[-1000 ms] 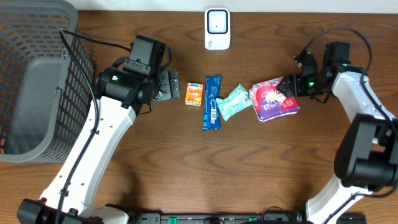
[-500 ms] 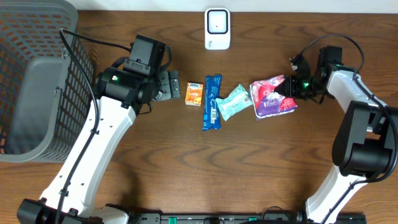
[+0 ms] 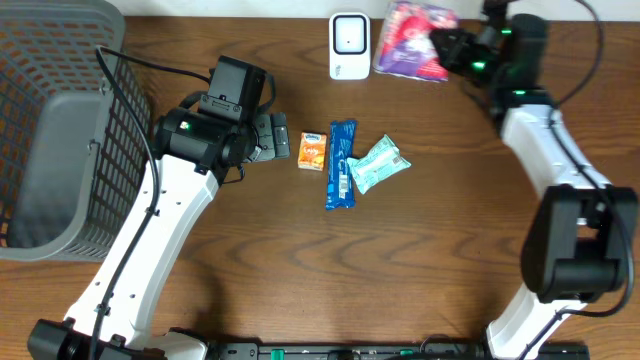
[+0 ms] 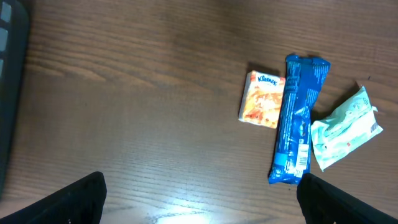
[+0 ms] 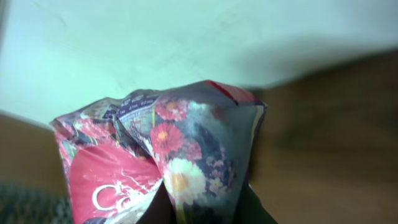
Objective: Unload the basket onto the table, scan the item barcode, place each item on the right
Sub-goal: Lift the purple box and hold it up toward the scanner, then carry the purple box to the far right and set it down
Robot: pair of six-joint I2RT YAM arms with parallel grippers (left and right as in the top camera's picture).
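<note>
Right fingers (image 3: 456,47) pinch the floral packet (image 3: 410,40) beside the scanner (image 3: 349,45) (left fingers (image 4: 81,199) spread wide, empty).

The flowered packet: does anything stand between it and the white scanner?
Nothing visible does. The right tool holds the flowered packet close beside the white scanner, on its right, and the gap looks free. The orange box, blue bar and green pack lie farther off, out of the way.

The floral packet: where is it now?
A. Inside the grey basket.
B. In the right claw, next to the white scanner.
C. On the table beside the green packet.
B: the right claw is shut on the floral packet, which it holds beside the white scanner.
</note>
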